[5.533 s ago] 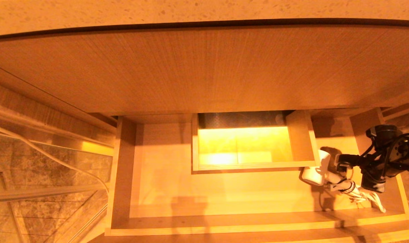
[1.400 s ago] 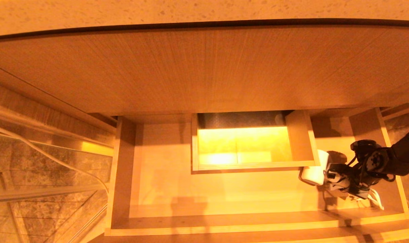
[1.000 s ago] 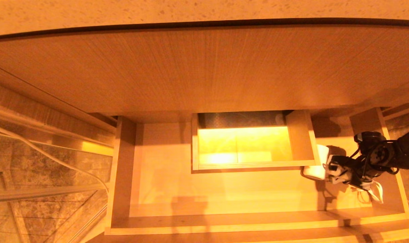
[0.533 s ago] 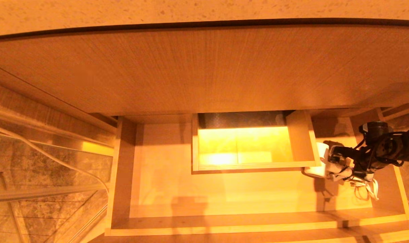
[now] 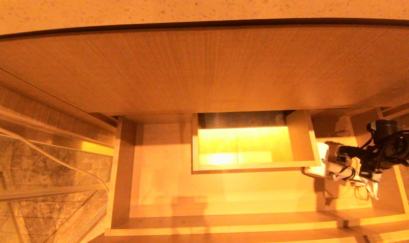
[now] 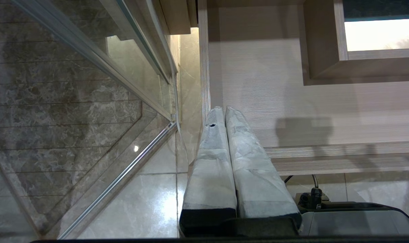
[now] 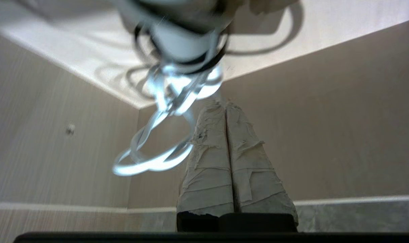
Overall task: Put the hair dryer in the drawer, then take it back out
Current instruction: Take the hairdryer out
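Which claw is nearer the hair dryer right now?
The right claw: it is right at the hair dryer, in the drawer. The left claw is out in front, toward the drawer's far left end.

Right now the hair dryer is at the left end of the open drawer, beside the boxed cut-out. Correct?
Wrong end: the hair dryer is at the right end of the open drawer, beside the boxed cut-out; the head view shows it.
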